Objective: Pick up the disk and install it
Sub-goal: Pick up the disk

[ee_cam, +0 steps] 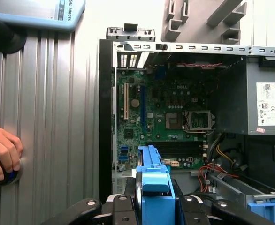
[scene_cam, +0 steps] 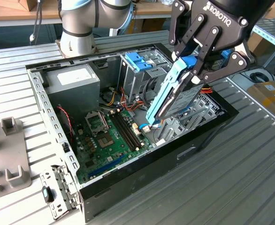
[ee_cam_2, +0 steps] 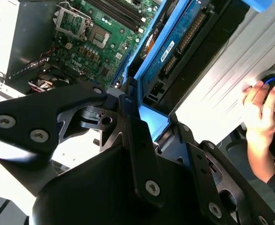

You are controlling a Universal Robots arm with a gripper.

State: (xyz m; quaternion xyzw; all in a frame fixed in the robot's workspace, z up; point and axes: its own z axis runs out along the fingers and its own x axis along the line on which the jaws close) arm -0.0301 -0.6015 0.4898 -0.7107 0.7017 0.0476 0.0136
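My gripper is shut on the disk, a silver-grey drive in a light blue carrier frame. The disk hangs tilted, its lower end just above the open computer case, near the case's side at the exterior view's right. In the second wrist view the disk shows its blue frame and connector edge running out from the black fingers. The first wrist view looks along the blue frame held in the gripper, with the motherboard beyond it.
Inside the case sit a grey power-supply box, loose cables and a drive cage with a blue handle. A grey fixture lies at the exterior view's left. A person's hand rests on a round device on the table.
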